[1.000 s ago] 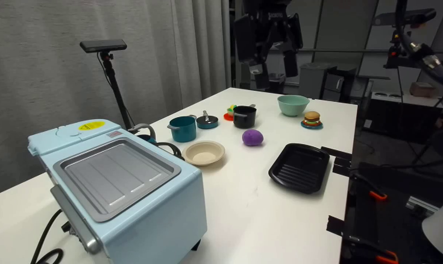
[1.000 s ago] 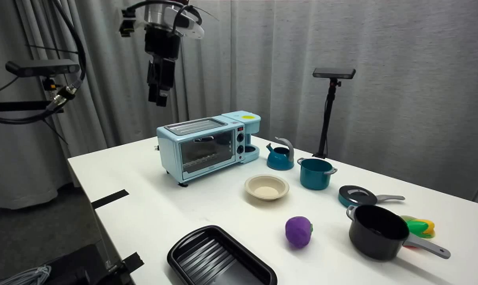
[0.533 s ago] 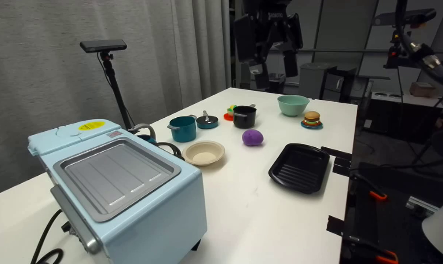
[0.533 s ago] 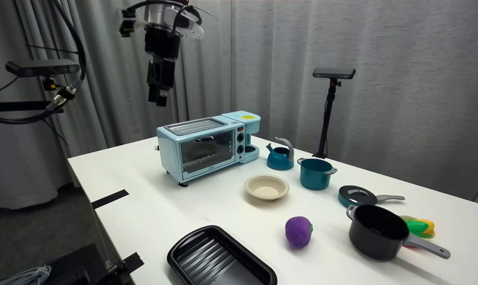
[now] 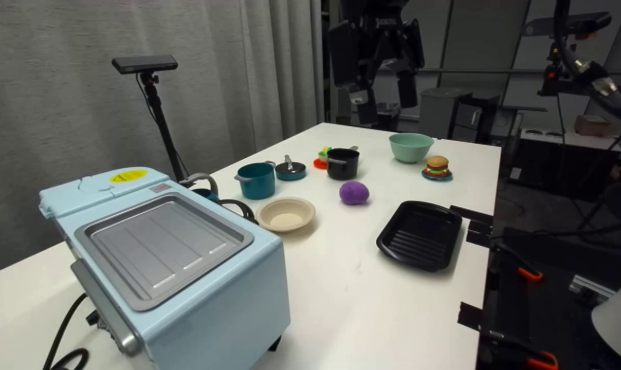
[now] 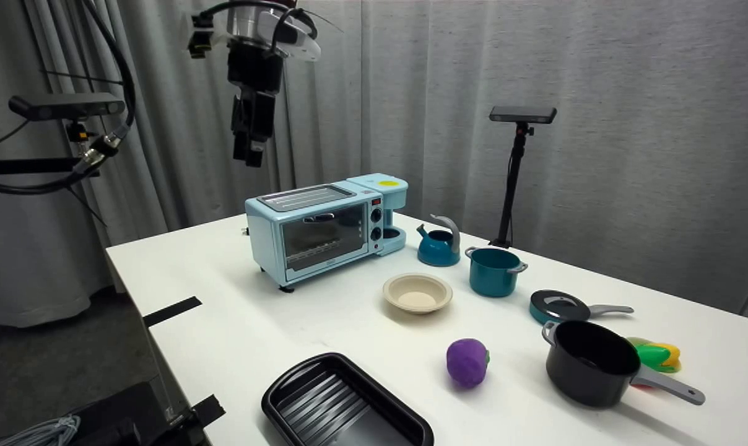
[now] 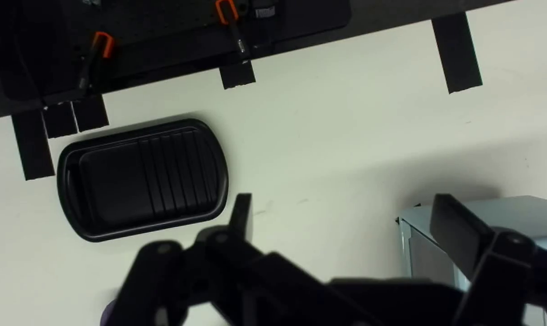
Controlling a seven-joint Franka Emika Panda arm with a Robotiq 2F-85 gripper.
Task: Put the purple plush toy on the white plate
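The purple plush toy [image 5: 354,192] lies on the white table, and it also shows in an exterior view [image 6: 467,363] with a small green bit on its side. In the wrist view only a dark purple edge of it [image 7: 107,313] shows at the bottom left, mostly hidden behind the gripper. The white plate [image 5: 286,219] is a cream shallow dish beside the toy, also seen in an exterior view [image 6: 417,296], with nothing in it. It is out of the wrist view. My gripper [image 7: 343,201] is open and empty, high above the table in both exterior views [image 5: 387,105] [image 6: 247,155].
A black ridged tray [image 5: 421,236] lies near the table edge. A light blue toaster oven [image 6: 324,232] stands near the plate. A teal pot [image 5: 257,181], kettle [image 6: 439,249], lidded pan [image 6: 560,306], black pot [image 5: 342,165], green bowl [image 5: 411,148] and toy burger [image 5: 437,165] stand around.
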